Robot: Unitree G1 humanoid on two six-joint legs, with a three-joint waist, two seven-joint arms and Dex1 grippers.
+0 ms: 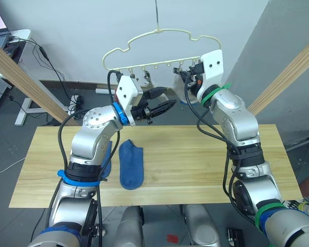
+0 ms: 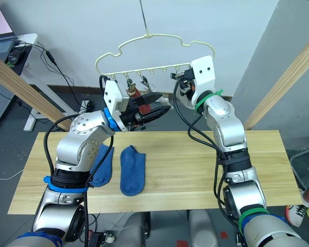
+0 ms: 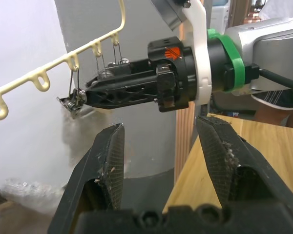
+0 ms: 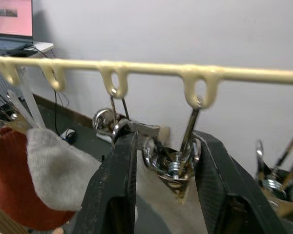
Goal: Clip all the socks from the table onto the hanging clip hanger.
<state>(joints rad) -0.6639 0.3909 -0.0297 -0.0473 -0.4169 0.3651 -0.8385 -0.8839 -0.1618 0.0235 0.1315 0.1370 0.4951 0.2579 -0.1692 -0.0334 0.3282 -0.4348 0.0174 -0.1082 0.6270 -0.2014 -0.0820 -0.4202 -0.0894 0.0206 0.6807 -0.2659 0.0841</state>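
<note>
Socks, blue pair: we see both on the wooden bench [image 1: 195, 170], near front-left. One blue sock [image 1: 131, 163] lies flat, toe toward the near edge; the 2nd blue sock [image 2: 104, 163] lies just beside it on the robot's left, partly hidden by the left arm.

Left gripper [image 1: 165, 106]: raised above the bench's far edge, pointing toward the robot's right. Its jaws stand wide apart w/ nothing between them (left wrist view), facing the right gripper [image 3: 95, 95].

Right gripper, beyond: lifted to the clip hanger [image 1: 159, 35], jaws set around one silver clip [image 4: 178, 168] that hangs from a loop of the hanger's lower bar. Both fingers [image 4: 115, 195] flank the clip; whether they press it we cannot tell.

Clip hanger: pale yellow wire, wavy outline, hung by a metal hook above the bench's far side, w/ a row of clips under the bar. A light grey sock [image 4: 58, 170] and a rust red sock [image 4: 14, 180] hang from clips toward the robot's left of the held one, grey overlapping red.

Background: small white desk [image 1: 15, 38] w/ a laptop at far left; cables on the floor by the wall.
</note>
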